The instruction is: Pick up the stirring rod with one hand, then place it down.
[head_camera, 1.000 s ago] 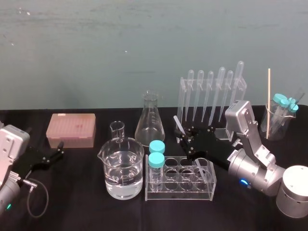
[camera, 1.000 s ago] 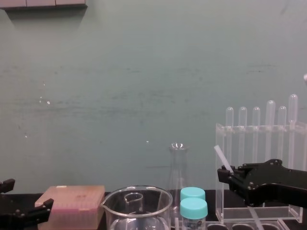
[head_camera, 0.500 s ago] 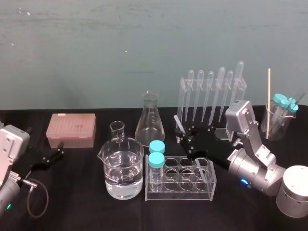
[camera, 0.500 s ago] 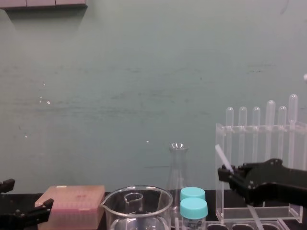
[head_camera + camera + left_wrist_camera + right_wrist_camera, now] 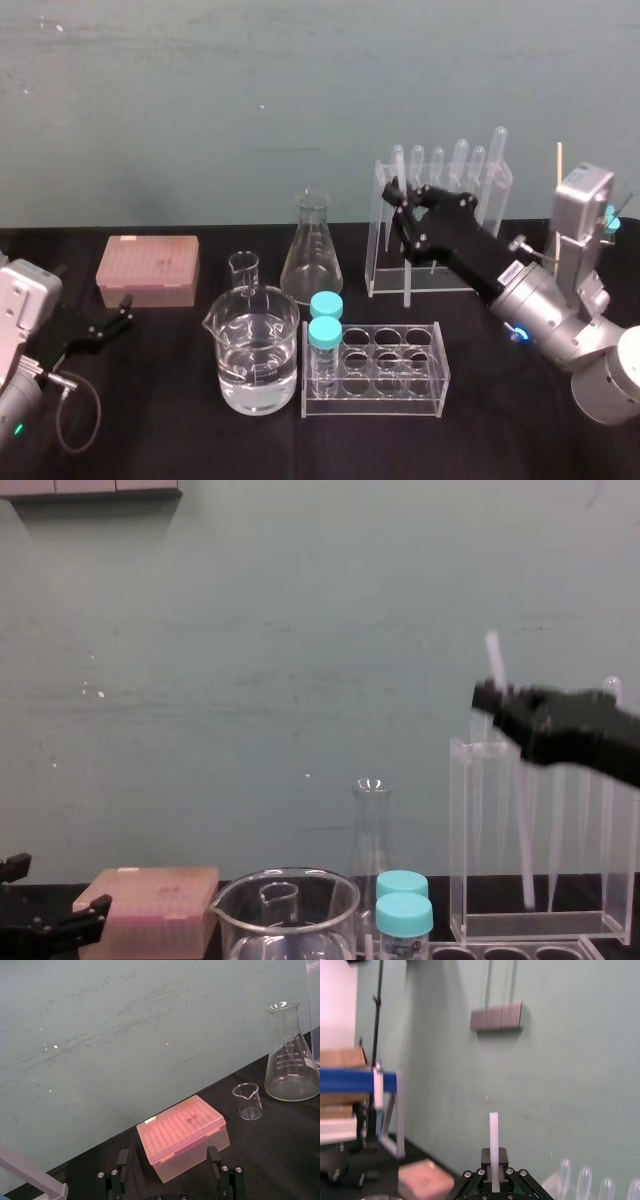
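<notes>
A: What are the fingers of the right gripper (image 5: 488, 693) doing?

B: They are clamping the stirring rod (image 5: 494, 658) from both sides, near its upper end; a short stub is sticking up past them and the long remainder is hanging down in front of the pipette rack (image 5: 462, 830), by its left end.

A: Why so high on the rod?

B: My guess is that the grip is keeping the rod close to upright, so the long part is hanging clear of the glassware. The fingers are riding level with the top of the pipette rack; the lower end is hanging over the table (image 5: 180, 440).

A: And the arm behind?

B: It is reaching in from the right of the pipette rack, crossing in front of the pipettes (image 5: 460, 160).

A: The other arm?

B: The left gripper (image 5: 122, 312) is sitting parked far to the left of the pipette rack, fingers spread and holding nothing.

A: What is remaining?

B: The pick-up is looking done; the setting down is not yet. The tube rack (image 5: 375, 372) is standing just on the robot's side of the pipette rack, and the water beaker (image 5: 252, 350) is standing to its left on that side too. So the rod is needing a bare patch, and it is likely to roll once it is let go.
</notes>
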Motion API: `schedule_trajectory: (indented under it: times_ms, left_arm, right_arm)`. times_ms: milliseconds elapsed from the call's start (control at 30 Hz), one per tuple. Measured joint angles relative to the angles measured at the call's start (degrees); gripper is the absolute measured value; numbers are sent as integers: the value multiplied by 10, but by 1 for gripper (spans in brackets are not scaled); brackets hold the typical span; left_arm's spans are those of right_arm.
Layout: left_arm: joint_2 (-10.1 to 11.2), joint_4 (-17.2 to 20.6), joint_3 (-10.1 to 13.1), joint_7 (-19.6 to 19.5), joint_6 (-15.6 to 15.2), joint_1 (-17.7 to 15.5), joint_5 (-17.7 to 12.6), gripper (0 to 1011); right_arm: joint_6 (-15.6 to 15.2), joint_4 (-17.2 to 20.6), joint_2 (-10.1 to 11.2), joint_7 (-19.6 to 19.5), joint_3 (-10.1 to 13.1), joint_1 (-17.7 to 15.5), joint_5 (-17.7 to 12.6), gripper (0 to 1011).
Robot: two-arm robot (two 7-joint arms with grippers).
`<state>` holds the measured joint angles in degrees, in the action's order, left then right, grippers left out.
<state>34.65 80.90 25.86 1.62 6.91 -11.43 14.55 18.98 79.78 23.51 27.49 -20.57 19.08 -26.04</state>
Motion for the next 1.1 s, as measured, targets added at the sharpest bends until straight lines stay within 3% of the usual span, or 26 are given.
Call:
schedule_trajectory:
  times_ms: [133,200,400,500,800,1100]
  left_arm:
    - [0,0,0,0,0,0,0,1000]
    - [0,0,0,0,0,0,0,1000]
    - [0,0,0,0,0,0,0,1000]
    - [0,0,0,0,0,0,0,1000]
    - [0,0,0,0,0,0,0,1000]
    - [0,0,0,0,0,0,0,1000]
  right_arm:
    - [23,0,-6,9,12,0,-7,70]
    - [51,2,-8,6,21,-3,10,70]
    - [72,2,-5,5,38,-14,22,70]
    - [71,2,-1,5,48,-24,22,70]
    - [27,-6,-1,1,64,-39,18,70]
    - [28,-6,-1,2,63,-39,18,70]
